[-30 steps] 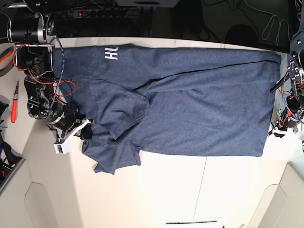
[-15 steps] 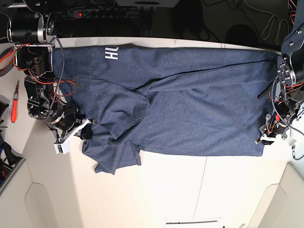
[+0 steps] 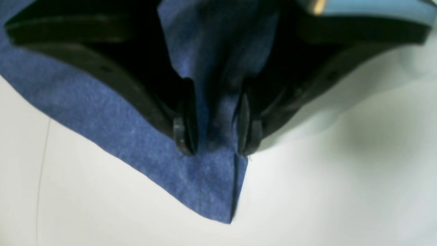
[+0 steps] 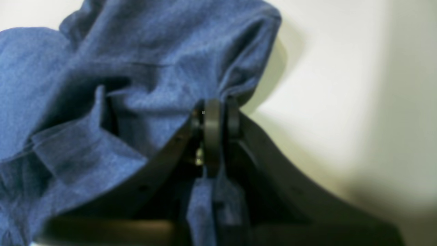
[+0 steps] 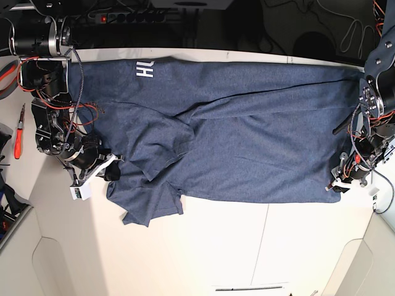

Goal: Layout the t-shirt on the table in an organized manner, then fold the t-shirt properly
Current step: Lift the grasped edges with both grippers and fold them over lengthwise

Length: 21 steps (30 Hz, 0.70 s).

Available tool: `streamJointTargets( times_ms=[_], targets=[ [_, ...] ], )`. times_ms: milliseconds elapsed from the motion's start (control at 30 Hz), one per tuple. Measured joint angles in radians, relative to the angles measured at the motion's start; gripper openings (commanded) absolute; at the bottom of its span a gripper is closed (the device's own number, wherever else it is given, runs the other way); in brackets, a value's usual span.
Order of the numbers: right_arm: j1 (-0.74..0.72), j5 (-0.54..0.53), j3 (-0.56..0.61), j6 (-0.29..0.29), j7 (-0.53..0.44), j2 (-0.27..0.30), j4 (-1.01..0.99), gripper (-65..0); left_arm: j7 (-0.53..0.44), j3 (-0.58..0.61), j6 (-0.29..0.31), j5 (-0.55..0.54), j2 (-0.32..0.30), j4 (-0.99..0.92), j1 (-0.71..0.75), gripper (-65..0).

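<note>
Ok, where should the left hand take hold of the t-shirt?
The t-shirt's hem corner by the side seam: it lies flat on the table, right under the open left hand. Come straight down from above and pinch.

White letters reading "HU", partly hidden by a fold, stand on the t-shirt [image 5: 234, 142].

We counted one t-shirt [image 5: 234, 142], one table [image 5: 247, 246], two hands, the left hand [image 5: 338, 183] and the right hand [image 5: 106, 171], and one orange-handled tool [image 5: 18, 132].
</note>
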<state>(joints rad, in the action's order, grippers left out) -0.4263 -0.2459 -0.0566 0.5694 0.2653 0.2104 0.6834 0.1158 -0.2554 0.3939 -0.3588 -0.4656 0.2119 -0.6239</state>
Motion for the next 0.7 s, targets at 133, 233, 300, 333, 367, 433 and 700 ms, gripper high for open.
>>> streamJointTargets(
  times_ms=[133,233,300,333,367,433,700],
  targets=[
    [0.000,0.000,0.000,0.000,0.000,0.000,0.000,-65.0,0.000,0.000,0.003,0.011,0.003,0.000,0.000,-48.4],
    [0.000,0.000,0.000,0.000,0.000,0.000,0.000,-65.0,-0.002,0.000,0.003,0.019,0.003,0.000,0.002,-65.0],
    [0.000,0.000,0.000,0.000,0.000,0.000,0.000,-65.0,-0.009,0.000,0.003,0.018,0.003,-0.001,0.003,-65.0],
    [0.000,-0.005,0.000,0.000,0.000,0.000,0.000,-65.0,-0.012,0.000,0.003,0.018,0.003,-0.001,0.003,-65.0],
    [0.000,-0.026,0.000,0.000,0.004,0.000,0.000,-65.0,-0.019,0.000,0.003,0.018,0.003,-0.001,0.003,-65.0],
    [0.002,-0.070,0.000,-0.007,0.008,0.000,0.000,-65.0,-0.035,0.000,0.004,0.005,0.000,-0.001,0.003,-65.0],
    [0.026,-0.043,0.000,-0.016,0.054,0.000,0.124,-65.0,0.012,0.000,0.204,-0.068,-0.073,0.045,0.009,-65.0]
  ],
)
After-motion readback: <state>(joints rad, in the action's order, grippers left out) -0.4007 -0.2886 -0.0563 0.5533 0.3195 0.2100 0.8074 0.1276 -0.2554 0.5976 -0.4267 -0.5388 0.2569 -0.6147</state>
